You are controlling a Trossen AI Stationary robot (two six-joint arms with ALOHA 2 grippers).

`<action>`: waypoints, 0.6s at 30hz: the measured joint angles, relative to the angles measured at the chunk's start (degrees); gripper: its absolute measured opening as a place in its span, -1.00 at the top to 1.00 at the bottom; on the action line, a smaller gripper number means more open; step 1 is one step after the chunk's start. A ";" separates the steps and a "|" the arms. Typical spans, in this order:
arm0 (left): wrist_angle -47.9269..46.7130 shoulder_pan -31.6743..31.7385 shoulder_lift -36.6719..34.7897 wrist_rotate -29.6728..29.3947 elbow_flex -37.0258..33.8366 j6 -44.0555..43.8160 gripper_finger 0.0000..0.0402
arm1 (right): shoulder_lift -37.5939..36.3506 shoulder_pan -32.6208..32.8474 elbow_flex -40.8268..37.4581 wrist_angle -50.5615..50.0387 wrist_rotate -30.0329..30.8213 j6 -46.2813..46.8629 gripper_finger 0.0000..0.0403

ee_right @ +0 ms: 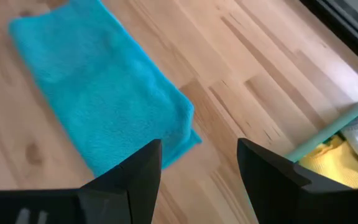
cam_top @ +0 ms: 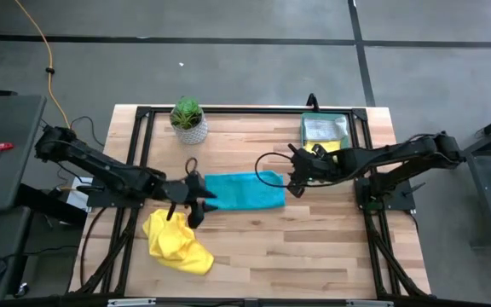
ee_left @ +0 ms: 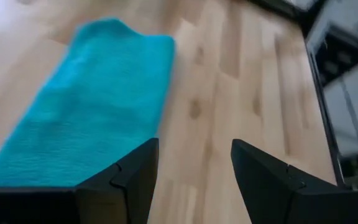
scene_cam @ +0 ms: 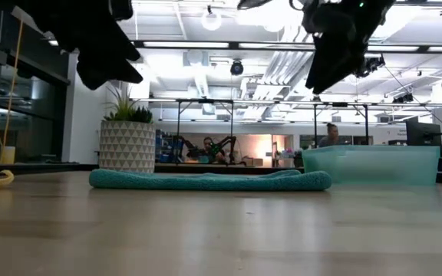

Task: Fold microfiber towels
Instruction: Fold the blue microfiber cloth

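Teal towel lies folded flat on the table; left gripper and right gripper hover at its ends, fingers spread, holding nothing.

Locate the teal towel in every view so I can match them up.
High view: teal towel lies flat mid-table, between the two grippers.
Low view: a long, low strip on the table, between the plant pot and the green tray.
Left wrist view: upper left, beyond the open fingers.
Right wrist view: upper left.
Shared landmark: the green tray, also in the right wrist view.
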 joint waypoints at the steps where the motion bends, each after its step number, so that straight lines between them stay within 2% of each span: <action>1: -0.90 -0.52 1.12 0.90 1.05 0.94 0.05 | -0.66 0.38 0.00 -0.01 0.16 -0.02 0.00; 4: -5.81 -1.44 4.41 1.86 5.94 5.71 0.05 | -2.58 0.93 0.00 -0.01 0.17 0.00 0.00; 10: -22.40 -1.54 8.93 1.76 15.90 18.15 0.05 | -5.75 0.91 0.00 -0.51 0.29 0.64 0.00; 18: -34.05 -1.97 11.23 4.61 17.11 22.51 0.05 | -6.46 1.03 0.00 -1.51 0.73 2.11 0.00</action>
